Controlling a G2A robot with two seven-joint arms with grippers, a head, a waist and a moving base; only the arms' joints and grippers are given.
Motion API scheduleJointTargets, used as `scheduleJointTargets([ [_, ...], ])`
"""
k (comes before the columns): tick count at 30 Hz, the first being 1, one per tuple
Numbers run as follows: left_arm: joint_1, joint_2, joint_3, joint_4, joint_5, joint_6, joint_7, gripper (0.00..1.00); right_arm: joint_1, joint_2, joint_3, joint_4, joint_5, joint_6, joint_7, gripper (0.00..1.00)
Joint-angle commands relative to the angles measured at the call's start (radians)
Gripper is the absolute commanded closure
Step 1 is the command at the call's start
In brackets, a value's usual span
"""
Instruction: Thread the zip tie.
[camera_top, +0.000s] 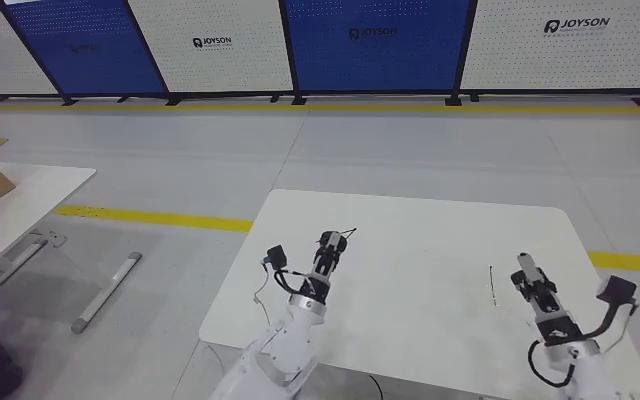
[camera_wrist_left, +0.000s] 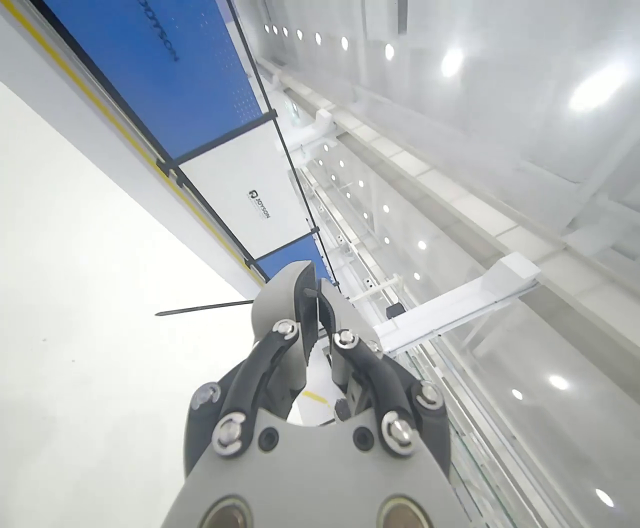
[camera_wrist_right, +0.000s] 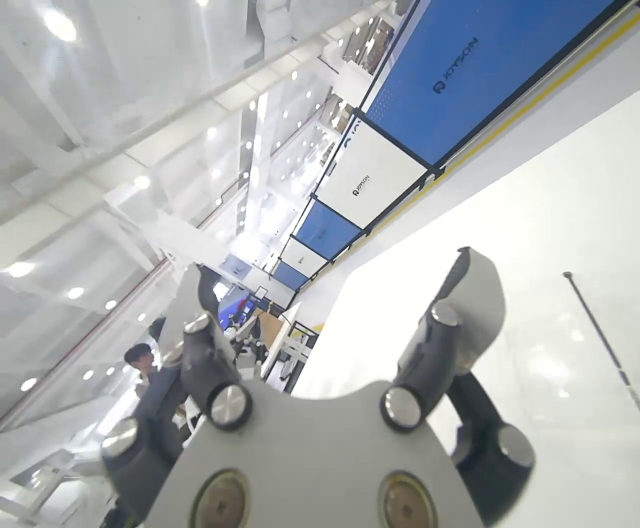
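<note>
My left gripper (camera_top: 328, 243) hovers over the left middle of the white table (camera_top: 420, 320), shut on a thin black zip tie (camera_top: 344, 236). In the left wrist view, the tie's pointed tail (camera_wrist_left: 200, 307) sticks out sideways from the closed left gripper (camera_wrist_left: 312, 292). A second black zip tie (camera_top: 492, 285) lies straight on the table at the right. My right gripper (camera_top: 523, 262) hovers just beside it, open and holding nothing. The right wrist view shows the right gripper's (camera_wrist_right: 330, 280) fingers spread wide, with that tie (camera_wrist_right: 595, 325) on the table off to one side.
The table's front edge runs close behind both arms. Another white table (camera_top: 40, 190) stands at the far left across a floor gap. Blue and white partition panels (camera_top: 380, 45) line the back of the room.
</note>
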Motion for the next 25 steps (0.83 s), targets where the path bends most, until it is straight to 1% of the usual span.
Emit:
scheduleJointTargets([
  [1, -0.022, -0.006, 0.004, 0.028, 0.0, 0.023, 0.031, 1.0, -0.003, 0.002, 0.019, 0.008, 0.026, -0.006, 0.02, 0.0],
  [4, -0.054, -0.016, 0.015, 0.065, -0.025, 0.051, 0.055, 1.0, 0.005, 0.005, 0.033, 0.024, 0.063, 0.003, 0.051, 0.0],
  [25, -0.054, -0.016, 0.015, 0.065, -0.025, 0.051, 0.055, 1.0, 0.005, 0.005, 0.033, 0.024, 0.063, 0.003, 0.051, 0.0],
])
